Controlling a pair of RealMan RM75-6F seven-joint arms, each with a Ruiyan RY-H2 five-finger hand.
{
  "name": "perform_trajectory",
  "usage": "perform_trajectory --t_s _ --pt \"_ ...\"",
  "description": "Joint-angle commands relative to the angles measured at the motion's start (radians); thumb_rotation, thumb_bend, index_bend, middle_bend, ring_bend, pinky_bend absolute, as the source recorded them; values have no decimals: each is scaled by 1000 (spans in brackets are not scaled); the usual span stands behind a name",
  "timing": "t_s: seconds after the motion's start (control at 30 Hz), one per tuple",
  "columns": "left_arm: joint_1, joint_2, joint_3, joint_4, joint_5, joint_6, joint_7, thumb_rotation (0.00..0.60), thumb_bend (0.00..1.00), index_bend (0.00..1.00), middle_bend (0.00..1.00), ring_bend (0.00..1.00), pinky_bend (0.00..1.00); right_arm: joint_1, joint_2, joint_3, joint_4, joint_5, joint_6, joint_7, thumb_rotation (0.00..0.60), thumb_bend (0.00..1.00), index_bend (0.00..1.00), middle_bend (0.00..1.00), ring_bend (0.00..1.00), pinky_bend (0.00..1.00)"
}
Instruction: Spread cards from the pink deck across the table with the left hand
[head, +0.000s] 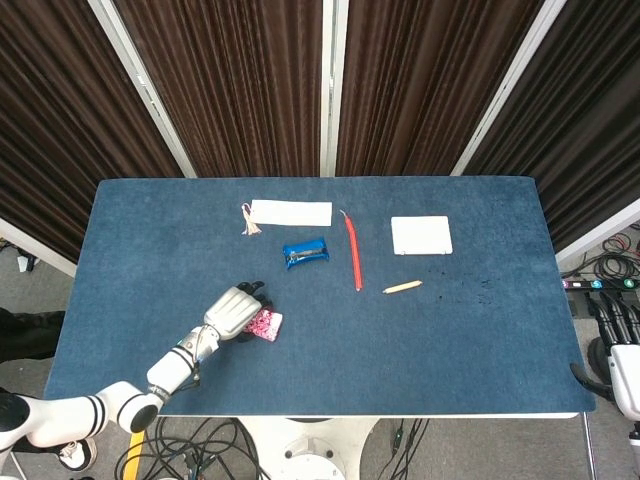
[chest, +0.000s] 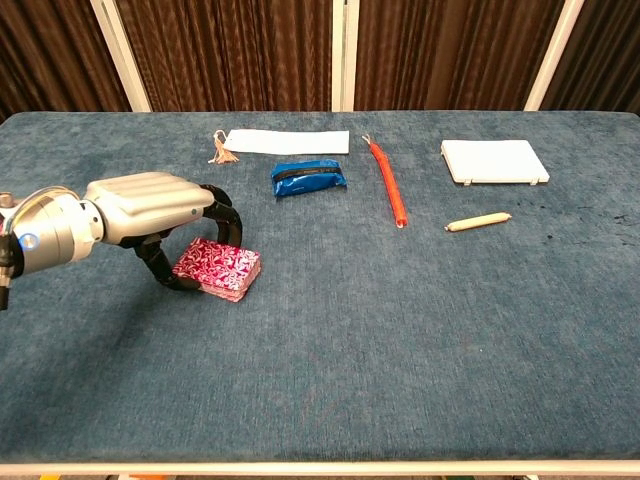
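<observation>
The pink deck (chest: 219, 268), patterned red and white, lies on the blue table (chest: 400, 330) at the front left; in the head view the deck (head: 265, 324) peeks out from under the fingers. My left hand (chest: 150, 205) arches over the deck's left end, with dark fingers (chest: 226, 219) curled down on its far edge and the thumb at its near left side, gripping it. Off the table's right edge, low down, my right hand (head: 620, 335) hangs with its fingers straight and nothing in them.
At the back lie a white strip with a tassel (chest: 287, 141), a blue pouch (chest: 308, 177), a red pen-like stick (chest: 388, 186), a white pad (chest: 494, 161) and a small wooden peg (chest: 477, 221). Blue felt stretches in front and to the right of the deck.
</observation>
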Motion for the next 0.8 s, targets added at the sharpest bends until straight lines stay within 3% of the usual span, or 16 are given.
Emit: perform_trajectory --t_s 0.03,0.8 --pt "0 0 -1 2 2 -1 -4 600 261 358 349 95 226 0 -1 -1 2 1 -1 1 600 101 0 0 0 0" --pt "16 53 0 -35 20 19 -35 600 270 372 364 117 226 0 -2 2 4 5 -2 3 600 101 0 0 0 0"
